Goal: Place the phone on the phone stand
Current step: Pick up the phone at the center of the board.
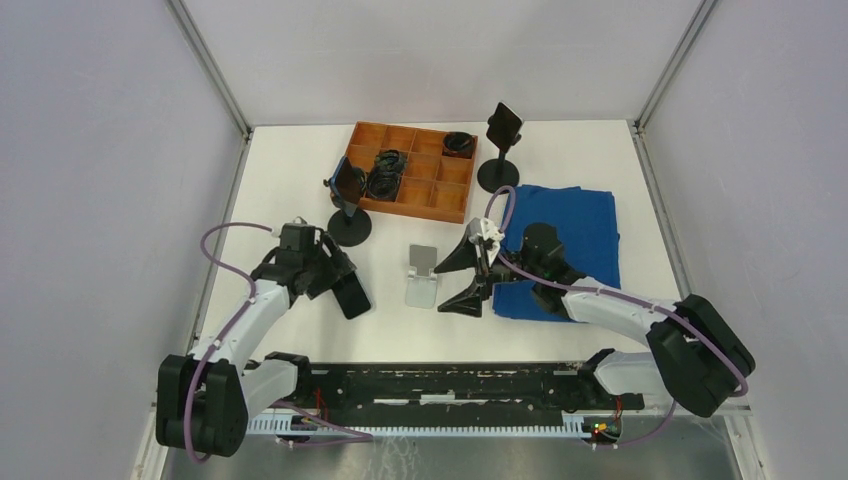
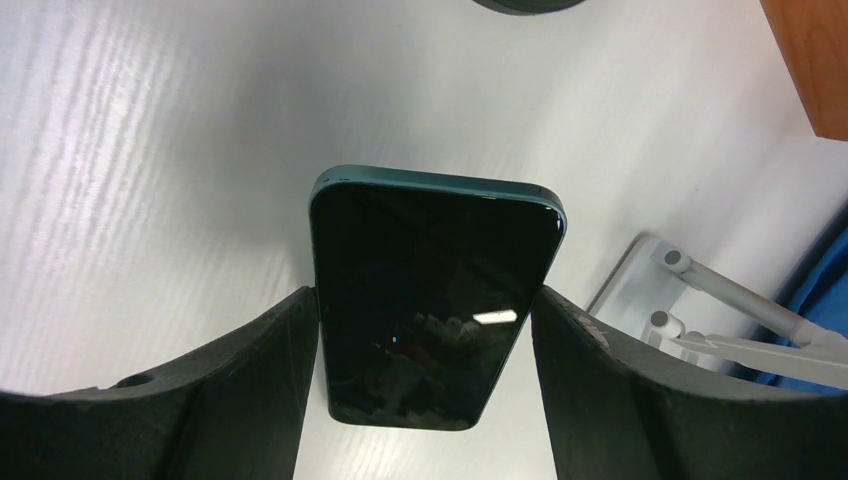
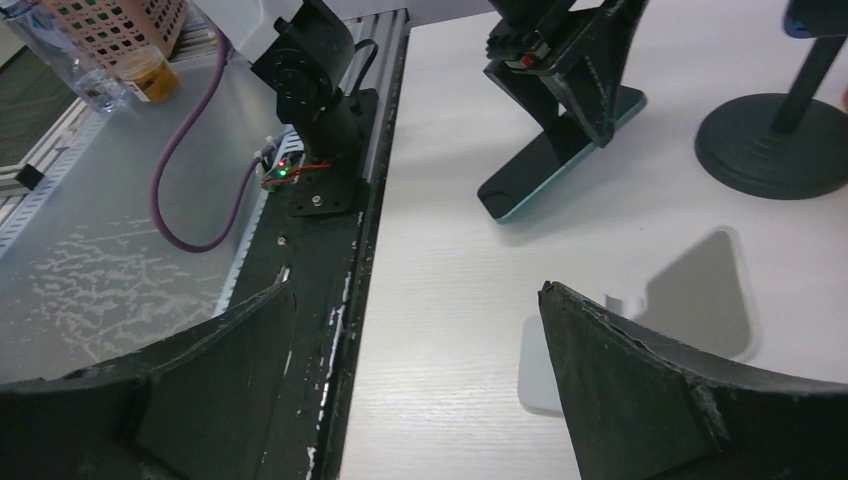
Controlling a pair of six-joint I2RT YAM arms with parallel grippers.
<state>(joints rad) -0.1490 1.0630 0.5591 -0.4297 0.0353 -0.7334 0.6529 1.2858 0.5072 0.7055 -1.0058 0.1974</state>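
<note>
**A:** Where is the phone, and what has it?

**B:** The left gripper is clenched on the phone at the left of the table. Its fingers press the two long edges, the dark screen faces the wrist camera, and the body is tilted. Whether the low end touches the table cannot be told.

**A:** How will it handle?

**B:** It is likely stiff and fairly dense, with glossy glass and smooth teal edges that could slip. An edge grip near the middle looks soundest, because a glass face suits neither pinching nor a hard set-down.

**A:** Any containers?

**B:** Farther back sits an orange compartment tray. Dark coils lie in its left-centre compartments and another lies in the far right corner one. The other compartments look bare.

**A:** And to the right?

**B:** The phone stand sits just right of the phone, apart from it, with its backrest sloped. Beside it the right gripper is spread wide and grasps nothing, next to a blue cloth.
</note>
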